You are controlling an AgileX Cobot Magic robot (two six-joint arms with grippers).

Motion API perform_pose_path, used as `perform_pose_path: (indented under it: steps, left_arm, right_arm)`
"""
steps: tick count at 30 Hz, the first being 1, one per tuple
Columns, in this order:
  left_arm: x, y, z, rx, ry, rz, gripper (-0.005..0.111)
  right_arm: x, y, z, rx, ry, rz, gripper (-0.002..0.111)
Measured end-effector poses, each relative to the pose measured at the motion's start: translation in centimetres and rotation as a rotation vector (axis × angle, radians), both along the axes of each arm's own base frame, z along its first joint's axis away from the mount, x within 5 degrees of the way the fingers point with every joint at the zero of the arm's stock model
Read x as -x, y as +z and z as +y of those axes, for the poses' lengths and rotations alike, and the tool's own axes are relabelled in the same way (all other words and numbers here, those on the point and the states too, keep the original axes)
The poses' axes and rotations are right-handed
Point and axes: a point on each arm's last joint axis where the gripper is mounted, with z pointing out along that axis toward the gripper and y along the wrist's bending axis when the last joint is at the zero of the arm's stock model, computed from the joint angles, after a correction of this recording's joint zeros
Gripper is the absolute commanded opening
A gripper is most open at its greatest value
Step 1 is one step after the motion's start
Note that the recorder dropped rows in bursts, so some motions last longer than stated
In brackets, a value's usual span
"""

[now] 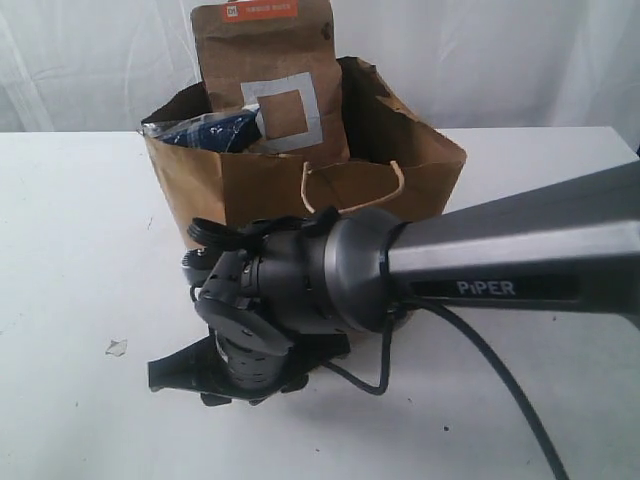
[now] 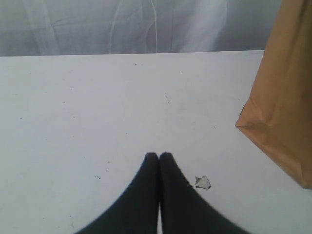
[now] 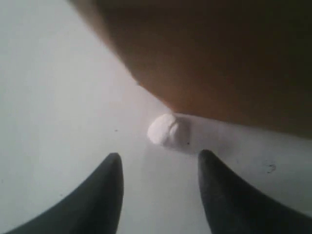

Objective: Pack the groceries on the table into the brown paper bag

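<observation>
The brown paper bag [image 1: 250,190] stands on the white table [image 1: 70,230] at the back middle. A brown pouch [image 1: 265,80] with an orange top and grey square sticks out of it, beside a dark noodle packet [image 1: 210,130]. My right gripper [image 1: 200,375] reaches in from the right, low over the table in front of the bag. In the right wrist view that gripper [image 3: 161,156] is open and empty, with the bag [image 3: 219,58] just beyond. My left gripper [image 2: 159,155] is shut on nothing above bare table, with the bag [image 2: 282,97] off to one side.
A small white rounded lump [image 3: 165,130] lies on the table against the bag's base, just past my right fingertips. A greyish mark [image 2: 203,182] lies on the table well beyond my left fingertips; the mark [image 1: 116,347] also shows front left. A white curtain hangs behind the table.
</observation>
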Motion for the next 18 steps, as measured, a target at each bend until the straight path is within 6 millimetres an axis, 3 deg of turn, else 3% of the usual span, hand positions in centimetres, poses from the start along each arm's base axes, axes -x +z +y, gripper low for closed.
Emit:
perform_pose_path:
  steps: [10,18]
  left_arm:
    - [0.0,0.0,0.0,0.000,0.000,0.000,0.000]
    - [0.0,0.0,0.0,0.000,0.000,0.000,0.000]
  right_arm:
    - [-0.5,-0.2,0.1,-0.040,-0.001,-0.026,0.046]
    - [-0.7,-1.7,0.5,-0.041,0.018,-0.023,0.046]
